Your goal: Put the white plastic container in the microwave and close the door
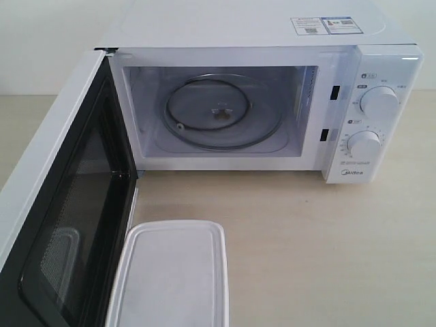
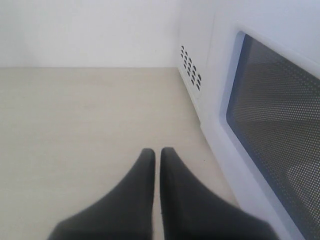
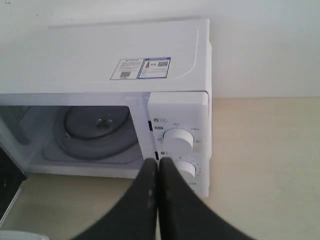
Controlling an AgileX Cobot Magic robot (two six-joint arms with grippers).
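Observation:
The white plastic container lies on the table at the near edge of the exterior view, in front of the microwave and beside the open door. The door is swung wide to the left, its black mesh inner face showing. Inside, the glass turntable is bare. Neither gripper shows in the exterior view. My left gripper is shut with nothing in it, over bare table beside the door's outer window. My right gripper is shut and holds nothing, in front of the microwave's dials.
The light wooden table stretches right of the container and in front of the microwave. A white wall stands behind. Vent holes mark the microwave's side in the left wrist view. A corner of the container peeks into the right wrist view.

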